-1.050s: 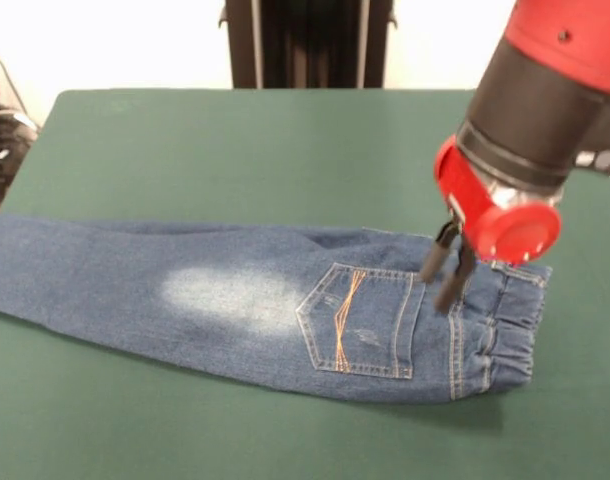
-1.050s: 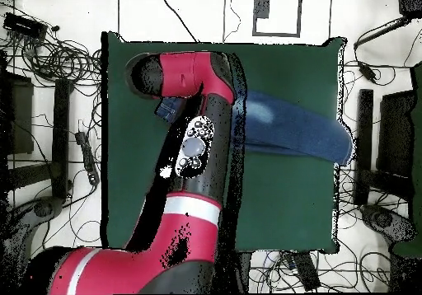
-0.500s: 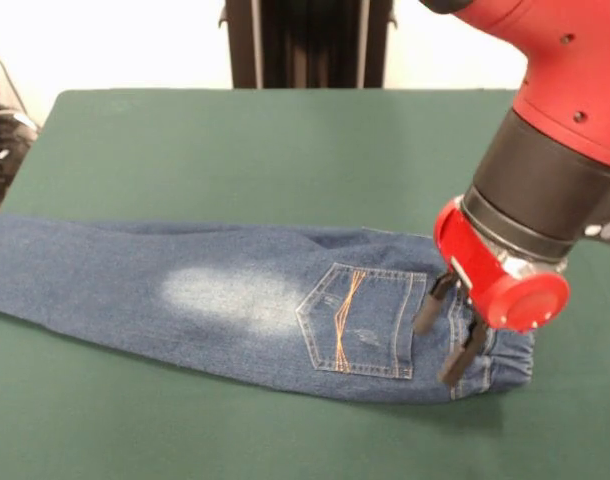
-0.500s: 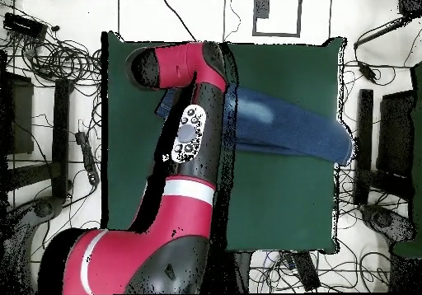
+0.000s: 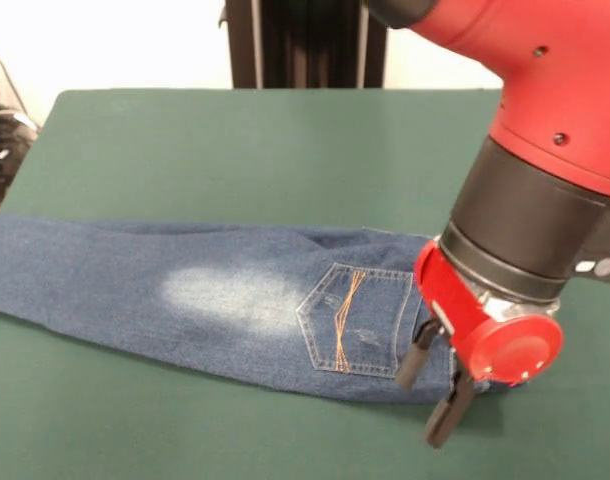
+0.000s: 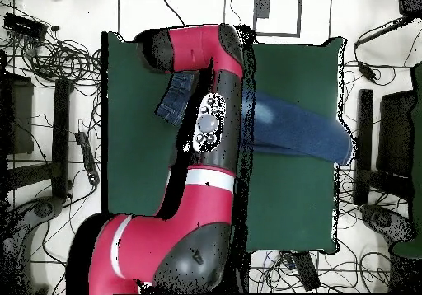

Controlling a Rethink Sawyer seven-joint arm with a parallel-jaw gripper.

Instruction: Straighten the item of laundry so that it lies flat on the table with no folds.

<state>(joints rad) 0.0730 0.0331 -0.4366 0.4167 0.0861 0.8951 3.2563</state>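
Front | jeans [image 5: 235,300] folded lengthwise, pocket up | pincer [image 5: 432,395] apart

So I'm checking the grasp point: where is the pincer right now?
In the front view the pincer hangs low on the right, fingers apart, at the waistband end of the jeans, just beside the back pocket.

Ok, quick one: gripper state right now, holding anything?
Gripper: open, holding nothing; its fingers hang spread at the near edge of the jeans, by the waistband end.
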